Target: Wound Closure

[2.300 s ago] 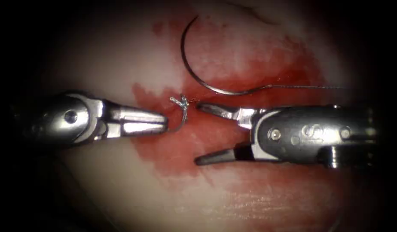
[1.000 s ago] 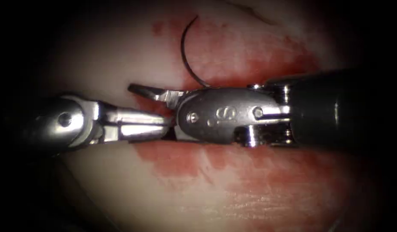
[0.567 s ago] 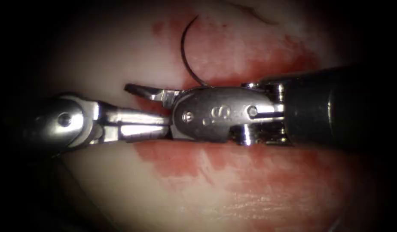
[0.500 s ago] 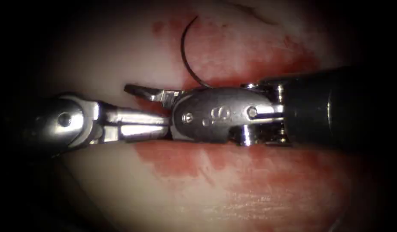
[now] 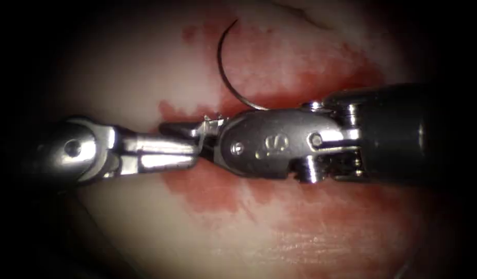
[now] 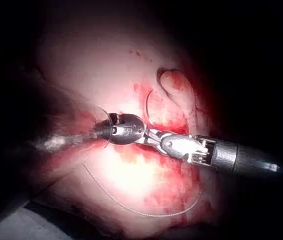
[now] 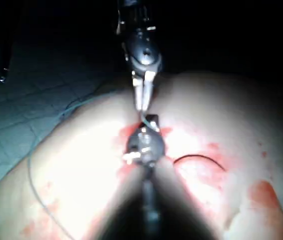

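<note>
The left gripper (image 5: 194,154) comes in from the left with its jaws closed. In the right wrist view a short, pale bit of thread (image 7: 144,118) seems to run from its tip, so I judge it is pinching the thread's end. The right gripper (image 5: 183,128) lies tip to tip with it and partly over it, right by a small knot (image 5: 215,122). I cannot tell whether the right gripper is open or closed, nor whether it holds anything.

Both tips sit over the red fluid (image 5: 207,188) on the tissue (image 5: 120,72). I cannot make out the line of the cut under them.

The needle (image 5: 219,67) lies loose on the tissue on the far side of the tools, held by neither gripper. Its point looks free, curling up and away, and its other end passes behind the right tool. It does not look to be stuck in the tissue.

A long slack run of thread (image 6: 131,210) trails across the near tissue in the left wrist view.

The needle should handle as light, stiff and slippery steel that could twist in the grip. The best hold is probably on the body of its curve, well back from the point and clear of the thread end. The thread is thin, limp and wet, so it likely needs a firm pinch. The tissue is soft and will give.
</note>
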`<state>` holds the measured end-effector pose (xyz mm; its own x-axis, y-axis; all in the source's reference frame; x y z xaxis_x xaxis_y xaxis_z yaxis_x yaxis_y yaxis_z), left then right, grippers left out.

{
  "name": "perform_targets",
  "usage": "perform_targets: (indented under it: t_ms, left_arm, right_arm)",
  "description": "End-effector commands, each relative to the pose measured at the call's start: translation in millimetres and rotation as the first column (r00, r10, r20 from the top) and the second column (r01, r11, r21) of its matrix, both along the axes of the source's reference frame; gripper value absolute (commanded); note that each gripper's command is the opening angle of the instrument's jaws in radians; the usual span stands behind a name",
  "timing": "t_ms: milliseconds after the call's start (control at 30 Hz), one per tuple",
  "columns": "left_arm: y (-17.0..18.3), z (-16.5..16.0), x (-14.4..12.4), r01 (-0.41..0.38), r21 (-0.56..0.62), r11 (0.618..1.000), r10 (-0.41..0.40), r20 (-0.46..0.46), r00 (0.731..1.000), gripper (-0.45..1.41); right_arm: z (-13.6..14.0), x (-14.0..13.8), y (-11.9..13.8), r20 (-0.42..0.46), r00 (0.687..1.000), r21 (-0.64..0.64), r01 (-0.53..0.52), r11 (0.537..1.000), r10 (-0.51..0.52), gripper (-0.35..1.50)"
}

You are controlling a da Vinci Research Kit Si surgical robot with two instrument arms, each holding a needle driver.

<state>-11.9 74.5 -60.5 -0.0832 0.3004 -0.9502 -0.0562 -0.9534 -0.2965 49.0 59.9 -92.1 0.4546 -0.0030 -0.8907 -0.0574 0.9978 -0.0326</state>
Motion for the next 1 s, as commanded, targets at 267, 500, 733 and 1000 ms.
perform_targets:
  t_ms: [267, 500, 733, 1000]
  left_arm:
    - [3.5, -0.7, 5.3, 0.063, -0.030, 0.998, -0.064, -0.050, 0.997, -0.35]
    - [8.1, 3.6, 9.2, 0.234, -0.080, 0.969, -0.246, -0.199, 0.949, -0.35]
    - [9.8, 9.7, 9.4, 0.323, -0.049, 0.945, -0.322, -0.301, 0.897, -0.35]
    - [7.5, 16.4, 8.5, 0.332, -0.009, 0.943, -0.304, -0.428, 0.851, -0.27]
  right_arm:
    - [-1.9, -1.5, 0.1, -0.088, 0.992, 0.018, -0.091, 0.996, 0.092, 1.48]
    - [-5.5, -6.6, -2.8, -0.086, 0.992, 0.049, -0.090, 0.995, 0.094, 1.43]
    - [-6.3, -8.5, -4.1, -0.074, 0.993, 0.052, -0.093, 0.994, 0.097, 1.43]
    - [-6.7, -10.2, -4.7, -0.050, 0.992, 0.056, -0.117, 0.992, 0.119, 1.41]
